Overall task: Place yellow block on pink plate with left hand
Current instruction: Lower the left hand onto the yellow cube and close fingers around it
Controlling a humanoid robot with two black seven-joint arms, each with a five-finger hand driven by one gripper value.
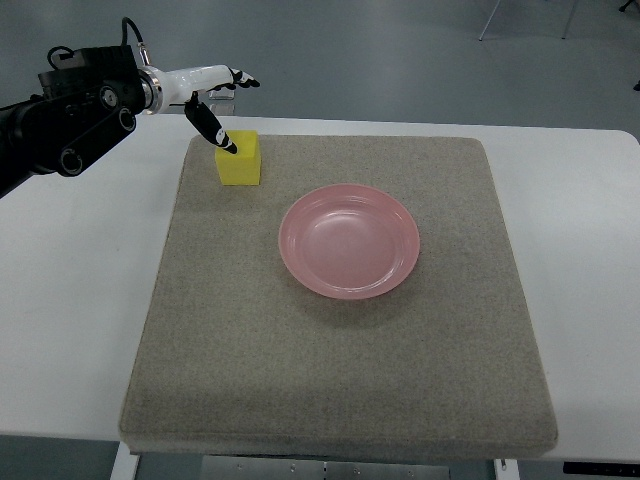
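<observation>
Left hand [222,105], fingers spread in the frame's upper left, should close squarely around the yellow block [240,160] before carrying it to the pink plate [349,240].

Black arm [60,125], white black-tipped hand [210,95]

Left hand [215,100] — fingers spread, thumb down.
</observation>
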